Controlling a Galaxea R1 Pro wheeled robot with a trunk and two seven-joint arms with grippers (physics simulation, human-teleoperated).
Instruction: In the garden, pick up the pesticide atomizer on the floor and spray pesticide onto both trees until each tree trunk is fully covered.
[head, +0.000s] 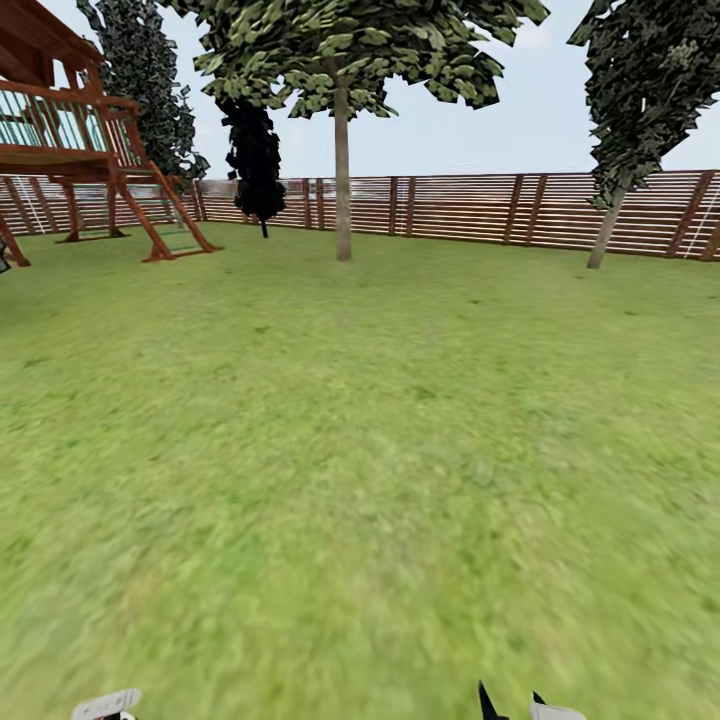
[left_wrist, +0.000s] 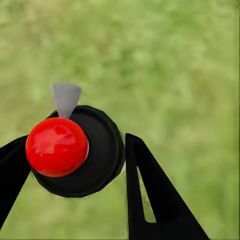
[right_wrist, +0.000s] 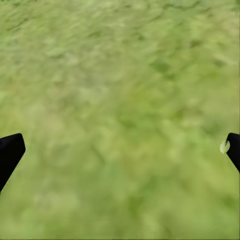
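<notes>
Between robot and slatted fence, wide bare lawn.

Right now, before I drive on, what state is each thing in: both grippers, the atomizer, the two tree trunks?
left gripper: shut on the pesticide atomizer.
pesticide atomizer: held between the fingers, no mist visible at its grey nozzle.
right gripper: open, nothing between its fingers.
middle tree trunk: upright, no whitish speckles visible from here.
right tree trunk: leaning, no speckles visible either.
</notes>
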